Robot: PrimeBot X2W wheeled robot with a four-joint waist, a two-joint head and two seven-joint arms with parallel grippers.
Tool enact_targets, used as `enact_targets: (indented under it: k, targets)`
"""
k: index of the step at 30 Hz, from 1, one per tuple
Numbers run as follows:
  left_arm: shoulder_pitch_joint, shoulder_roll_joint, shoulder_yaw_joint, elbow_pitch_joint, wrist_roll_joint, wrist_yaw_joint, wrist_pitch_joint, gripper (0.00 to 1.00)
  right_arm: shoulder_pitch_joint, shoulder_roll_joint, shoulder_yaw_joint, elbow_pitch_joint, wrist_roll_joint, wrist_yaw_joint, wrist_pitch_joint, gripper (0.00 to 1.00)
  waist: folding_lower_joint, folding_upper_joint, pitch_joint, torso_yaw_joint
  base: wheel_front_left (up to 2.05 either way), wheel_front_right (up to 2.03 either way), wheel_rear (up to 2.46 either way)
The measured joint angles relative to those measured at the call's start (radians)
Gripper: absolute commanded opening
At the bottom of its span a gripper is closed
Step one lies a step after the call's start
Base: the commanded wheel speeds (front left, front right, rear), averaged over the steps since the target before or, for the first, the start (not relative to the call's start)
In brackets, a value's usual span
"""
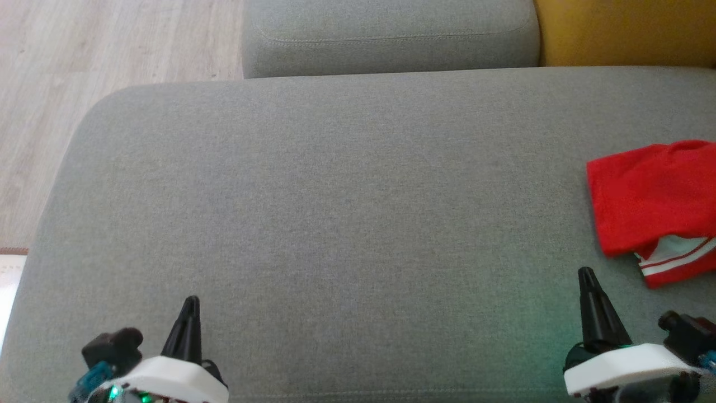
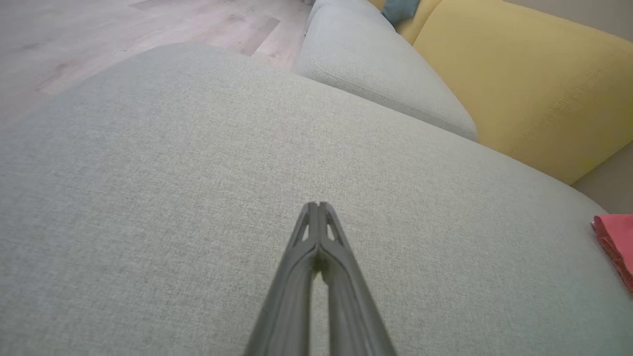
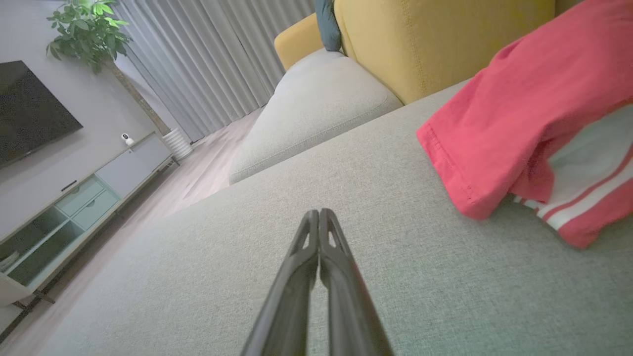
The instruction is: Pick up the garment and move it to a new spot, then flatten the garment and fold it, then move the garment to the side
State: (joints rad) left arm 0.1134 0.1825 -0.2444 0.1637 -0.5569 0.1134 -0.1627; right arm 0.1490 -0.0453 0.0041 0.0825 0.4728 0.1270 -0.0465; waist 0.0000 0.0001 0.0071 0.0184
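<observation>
The garment (image 1: 651,196) is a red piece with white stripes, lying bunched at the right edge of a grey sofa seat (image 1: 347,212). It also lies at the upper right of the right wrist view as the garment (image 3: 524,113), and a corner of the garment (image 2: 615,240) peeks in at the right of the left wrist view. My left gripper (image 1: 191,302) (image 2: 317,205) hovers low over the seat's front left, shut and empty. My right gripper (image 1: 585,273) (image 3: 318,213) is shut and empty too, a short way in front and to the left of the garment.
A second grey cushion (image 1: 391,33) and a yellow sofa back (image 1: 626,31) stand behind the seat. Wooden floor (image 1: 84,61) lies to the left. A TV stand (image 3: 64,207), a dark screen (image 3: 29,109), a plant (image 3: 89,34) and curtains (image 3: 212,64) are across the room.
</observation>
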Motion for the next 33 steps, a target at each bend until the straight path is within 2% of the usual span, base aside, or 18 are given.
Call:
enact_targets:
  k: [33]
  targets:
    - [-0.042,-0.034,0.087,0.035,-0.355,-0.079,0.074,0.0,-0.06,-0.007,-0.019,0.061,0.387,0.0,0.034,0.0,0.0,0.0,-0.001,-0.006,0.0,0.0,0.0]
